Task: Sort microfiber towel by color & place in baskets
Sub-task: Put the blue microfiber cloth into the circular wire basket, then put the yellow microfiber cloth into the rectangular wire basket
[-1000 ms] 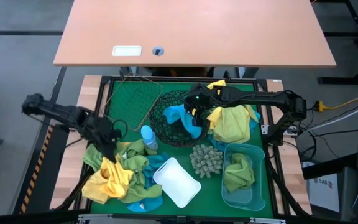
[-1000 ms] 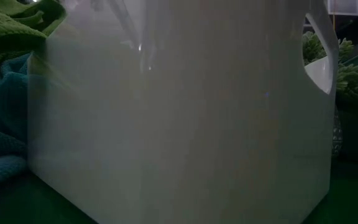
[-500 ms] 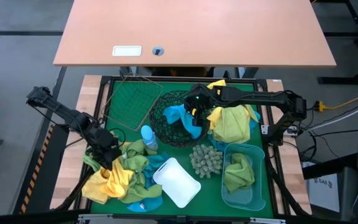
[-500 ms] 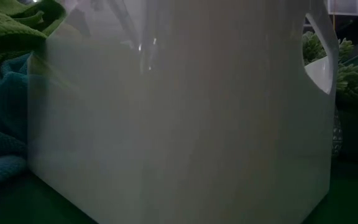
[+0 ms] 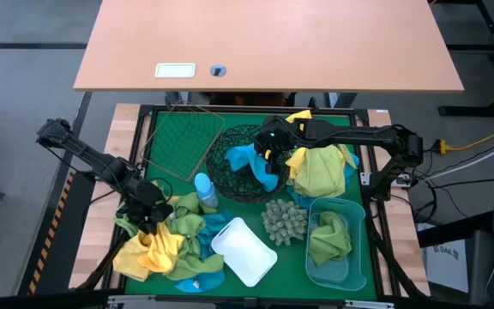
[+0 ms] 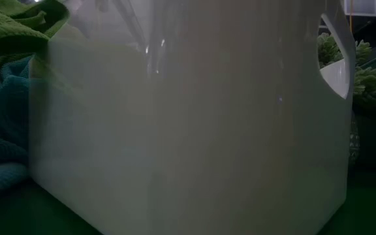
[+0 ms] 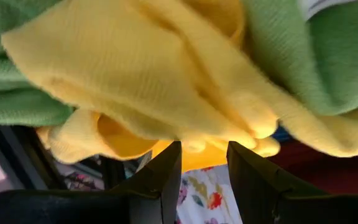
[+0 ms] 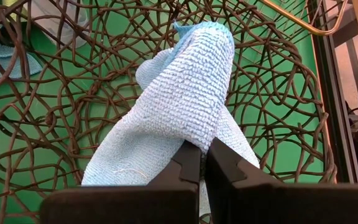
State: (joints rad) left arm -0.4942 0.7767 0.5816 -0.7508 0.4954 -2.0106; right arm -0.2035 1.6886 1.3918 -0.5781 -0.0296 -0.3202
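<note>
My left gripper (image 5: pixel 144 209) is over the towel pile at the table's near left, part open before a yellow towel (image 5: pixel 150 249) that lies among lime green towels (image 5: pixel 187 227) and blue ones (image 5: pixel 200 279). In the left wrist view the yellow towel (image 7: pixel 142 68) fills the picture ahead of my left gripper (image 7: pixel 204 152). My right gripper (image 5: pixel 268 156) is over the round black wire bowl (image 5: pixel 230 176), shut on a light blue towel (image 5: pixel 251 163). The white tub (image 5: pixel 243 251), the blue tub (image 5: pixel 337 245) and the thin wire basket (image 5: pixel 183 137) stand around them. My left gripper holds its fingertips apart just short of a bunched fold of the yellow towel (image 7: pixel 194 144), slanting down toward the table's near edge. The towel lies on the pile. My right gripper pinches a raised fold of the blue towel (image 8: pixel 194 134) between its two fingers, coming from above. The towel's lower part (image 8: pixel 114 165) lies on the bowl's mesh.
The blue tub holds a green towel (image 5: pixel 328 236). A heap of yellow-green towels (image 5: pixel 320 172) lies right of the bowl. A spiky grey-green ball (image 5: pixel 283 221) and a small blue bottle (image 5: pixel 204 190) sit mid-table. The white tub (image 6: pixel 188 117) blocks the low view.
My left gripper has shifted a little toward the table's near edge, and its arm has swung back toward the far left. The yellow towel's top has drawn in narrower under it. My right gripper and the blue towel have kept still.
</note>
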